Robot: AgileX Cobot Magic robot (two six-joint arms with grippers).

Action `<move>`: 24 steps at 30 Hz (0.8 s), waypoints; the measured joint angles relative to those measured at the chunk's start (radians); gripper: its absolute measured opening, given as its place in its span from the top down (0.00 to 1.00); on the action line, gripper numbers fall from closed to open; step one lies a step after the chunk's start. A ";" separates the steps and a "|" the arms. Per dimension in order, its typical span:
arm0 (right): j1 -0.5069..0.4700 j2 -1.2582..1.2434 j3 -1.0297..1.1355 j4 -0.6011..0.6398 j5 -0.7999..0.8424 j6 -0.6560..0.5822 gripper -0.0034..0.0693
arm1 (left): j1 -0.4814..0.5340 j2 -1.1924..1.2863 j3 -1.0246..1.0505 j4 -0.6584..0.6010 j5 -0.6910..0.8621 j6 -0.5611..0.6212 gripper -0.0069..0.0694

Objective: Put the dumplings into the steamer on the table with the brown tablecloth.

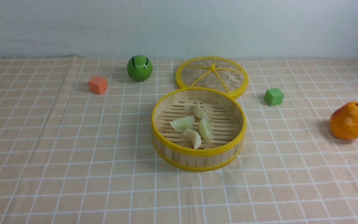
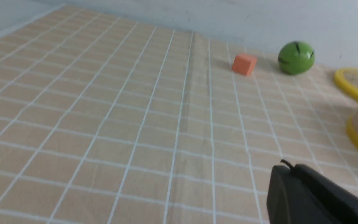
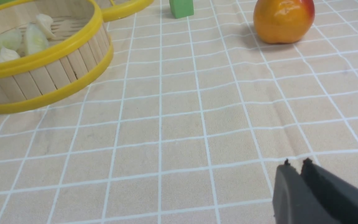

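While neither arm shows in the front view, the steamer sits near the middle of the surface, on the brown tablecloth with its white grid. All four dumplings lie inside it on the slatted floor, clustered close together: two pale green, two beige-white. One green dumpling lies toward the robot's left, the other green one just beside it to the right. One beige dumpling lies behind them, and the other lies nearest the front rim.

Behind the steamer, touching or nearly touching its far rim, a flat woven lid with yellow spokes lies on the cloth. To the left of the lid stands a green ball with dark stripes, and further left an orange cube. Right of the steamer is a green cube, and far right a pear, orange and yellow, standing upright.

From the left wrist view, the left pincer hangs over bare cloth, well apart from the steamer, its dark fingers pressed together and holding nothing. From the right wrist view, the right pincer hangs over bare cloth near the steamer's right side; its fingertips stand almost together with a thin gap between them, and it holds nothing.
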 joint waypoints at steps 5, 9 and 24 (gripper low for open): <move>0.000 0.000 0.000 0.000 0.000 0.000 0.87 | 0.000 0.000 0.000 0.013 0.127 0.000 0.93; 0.000 0.000 0.000 0.000 0.000 0.000 0.86 | 0.000 0.000 0.000 0.018 0.146 0.000 0.93; 0.000 0.000 0.000 0.000 0.000 0.000 0.83 | 0.000 0.000 0.000 0.019 0.149 0.000 0.93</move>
